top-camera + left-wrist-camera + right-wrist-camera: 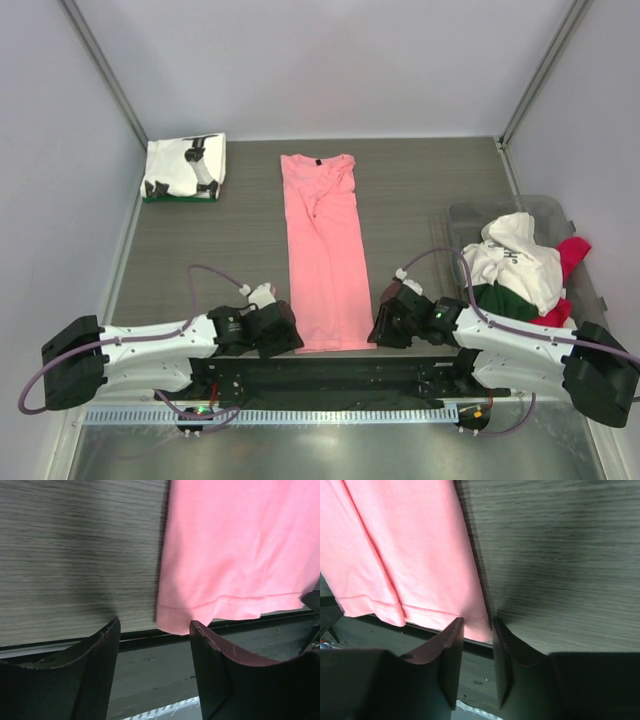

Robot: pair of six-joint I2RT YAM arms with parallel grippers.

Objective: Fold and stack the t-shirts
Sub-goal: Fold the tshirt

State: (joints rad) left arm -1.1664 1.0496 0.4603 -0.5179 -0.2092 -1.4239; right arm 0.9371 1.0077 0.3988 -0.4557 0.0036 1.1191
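A salmon-pink t-shirt [325, 250] lies folded into a long strip down the middle of the table, collar far, hem at the near edge. My left gripper [283, 331] is at the hem's left corner; in the left wrist view its jaws [155, 625] stand wide apart with the pink corner [175, 620] just ahead of the tips. My right gripper [385, 322] is at the hem's right corner; its jaws [478, 622] stand narrower, a gap still showing, with the pink corner [475, 627] between the tips. A folded white t-shirt with black print [185, 167] rests at the far left.
A clear bin [470, 212] at the right holds a loose heap of t-shirts: white [515, 262], red [572, 255], dark green [500, 298]. A green edge [180, 198] shows under the folded white one. The table's near edge and a black rail [150, 645] run just below the hem.
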